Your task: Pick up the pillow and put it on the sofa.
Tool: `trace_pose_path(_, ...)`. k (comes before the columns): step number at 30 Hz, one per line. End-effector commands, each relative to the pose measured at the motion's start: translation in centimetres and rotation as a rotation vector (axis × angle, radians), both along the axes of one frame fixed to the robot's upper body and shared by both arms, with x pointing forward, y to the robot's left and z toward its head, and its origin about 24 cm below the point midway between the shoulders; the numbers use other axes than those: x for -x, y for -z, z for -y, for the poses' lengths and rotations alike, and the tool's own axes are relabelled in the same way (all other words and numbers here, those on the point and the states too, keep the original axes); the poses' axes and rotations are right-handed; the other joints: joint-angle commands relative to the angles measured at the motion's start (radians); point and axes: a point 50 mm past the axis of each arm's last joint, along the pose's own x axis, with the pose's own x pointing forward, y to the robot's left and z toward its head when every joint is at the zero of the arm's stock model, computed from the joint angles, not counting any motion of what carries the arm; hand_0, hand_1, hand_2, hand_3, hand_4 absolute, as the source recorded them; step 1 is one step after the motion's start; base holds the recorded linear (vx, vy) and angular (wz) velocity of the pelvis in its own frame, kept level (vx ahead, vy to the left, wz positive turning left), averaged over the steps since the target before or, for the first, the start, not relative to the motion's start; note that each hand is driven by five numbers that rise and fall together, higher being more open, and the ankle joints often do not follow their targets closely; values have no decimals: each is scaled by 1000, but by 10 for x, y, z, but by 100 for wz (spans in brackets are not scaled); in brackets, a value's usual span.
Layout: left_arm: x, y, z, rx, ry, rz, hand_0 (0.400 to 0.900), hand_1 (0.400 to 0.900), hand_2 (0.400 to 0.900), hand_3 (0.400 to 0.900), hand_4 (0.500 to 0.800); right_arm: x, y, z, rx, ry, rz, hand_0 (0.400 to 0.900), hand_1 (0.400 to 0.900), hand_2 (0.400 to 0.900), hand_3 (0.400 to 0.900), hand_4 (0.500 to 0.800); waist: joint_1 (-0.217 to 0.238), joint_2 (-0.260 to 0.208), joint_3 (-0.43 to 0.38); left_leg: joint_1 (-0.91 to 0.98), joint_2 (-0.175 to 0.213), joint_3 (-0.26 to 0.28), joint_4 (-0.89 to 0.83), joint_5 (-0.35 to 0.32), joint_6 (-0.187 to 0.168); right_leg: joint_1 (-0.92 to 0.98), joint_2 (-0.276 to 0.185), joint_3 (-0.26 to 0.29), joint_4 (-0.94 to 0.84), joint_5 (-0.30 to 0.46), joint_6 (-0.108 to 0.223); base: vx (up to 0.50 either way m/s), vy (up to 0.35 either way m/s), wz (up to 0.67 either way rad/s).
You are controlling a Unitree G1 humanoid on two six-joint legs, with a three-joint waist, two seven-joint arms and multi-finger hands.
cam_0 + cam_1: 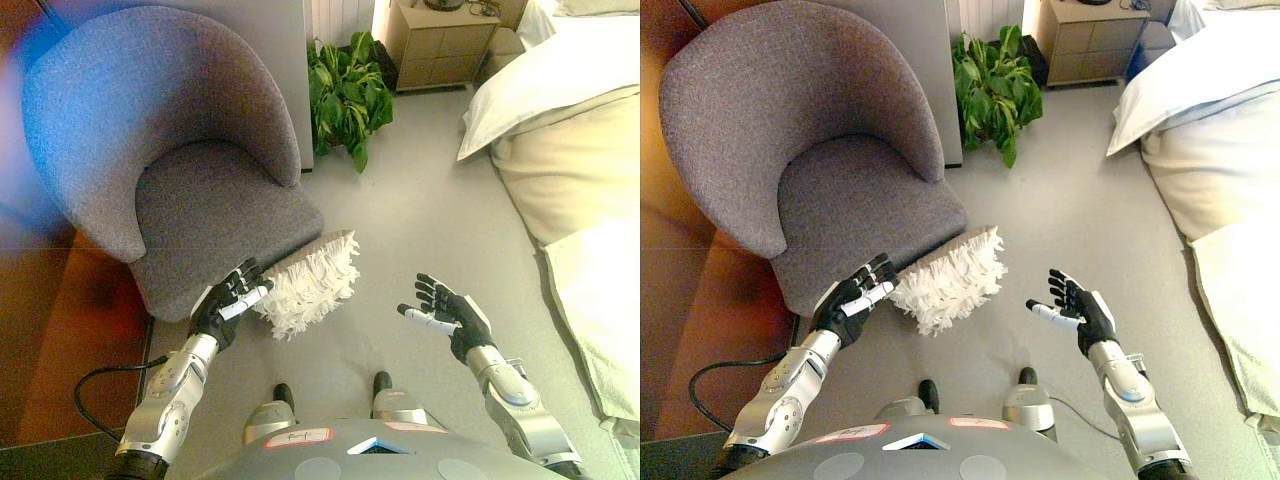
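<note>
Grey carpeted floor point(430, 200) fills most of the scene. Right side: bed with cream cover and white duvet point(560, 110), running from far to near. Far left: large grey upholstered tub chair point(190, 170) with a curved back and a deep empty seat; this is judged to be the "sofa" of the task. Far centre: green leafy potted plant point(345, 95) against the wall, with a pale wooden bedside cabinet point(440, 40) just to its right.

White fringed, shaggy-textured pillow point(310, 280) lies on the floor, leaning against the near right front edge of the chair seat, not on it.

Left hand point(232, 300): fingers spread and fairly straight, holding nothing, just beside the pillow's left near corner. Whether the fingertips touch the fringe cannot be told; in the right eye view they look close to or against it.

Right hand point(445, 312): wide open, palm turned inward to the left, holding nothing, well apart from the pillow with bare floor between.

Progress, as judged: early. Nothing of the task is done; the pillow is not grasped, not lifted, and not on the seat. The hands flank it as if set for a two-sided grasp. Left to do: close both hands in, lift, carry far-left over the seat edge, set down.
</note>
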Motion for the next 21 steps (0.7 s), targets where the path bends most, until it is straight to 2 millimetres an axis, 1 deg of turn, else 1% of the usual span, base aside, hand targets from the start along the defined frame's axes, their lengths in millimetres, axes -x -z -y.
trace_pose_path(1,-27,-40,-11,-69,32,214,900,900,900,900,800,-29,-36,-7,0,-67,206,900,900,900,900,800,13,-45,-16,22,-4,75,24,-41,25,-9,50,30,0,5,-12,0,0,0)
trace_pose_path(3,-28,-40,-10,-36,43,217,900,900,900,900,800,-29,-35,-9,0,-66,203,900,900,900,900,800,12,-46,-18,24,-4,76,25,-41,24,-8,49,30,1,7,-10,0,0,0)
trace_pose_path(6,-29,-39,-8,-44,56,211,900,900,900,900,800,-29,-34,-9,-1,-64,204,900,900,900,900,800,11,-48,-20,24,-4,77,28,-42,24,-7,48,28,3,7,-11,0,0,0)
trace_pose_path(10,-32,-40,-9,-53,29,221,900,900,900,900,800,-30,-34,-10,3,-54,209,900,900,900,900,800,11,-50,-19,24,-3,79,34,-44,24,-7,47,27,5,6,-11,0,0,0)
trace_pose_path(17,-30,-39,-9,-55,34,214,900,900,900,900,800,-30,-35,-8,1,-41,216,900,900,900,900,800,11,-50,-16,26,-4,78,33,-47,27,-4,49,28,4,4,-12,0,0,0)
trace_pose_path(21,-30,-38,-6,-43,58,203,900,900,900,900,800,-30,-34,-9,-44,-29,209,900,900,900,900,800,10,-49,-16,27,-3,80,33,-46,26,-4,49,29,3,6,-12,0,0,0)
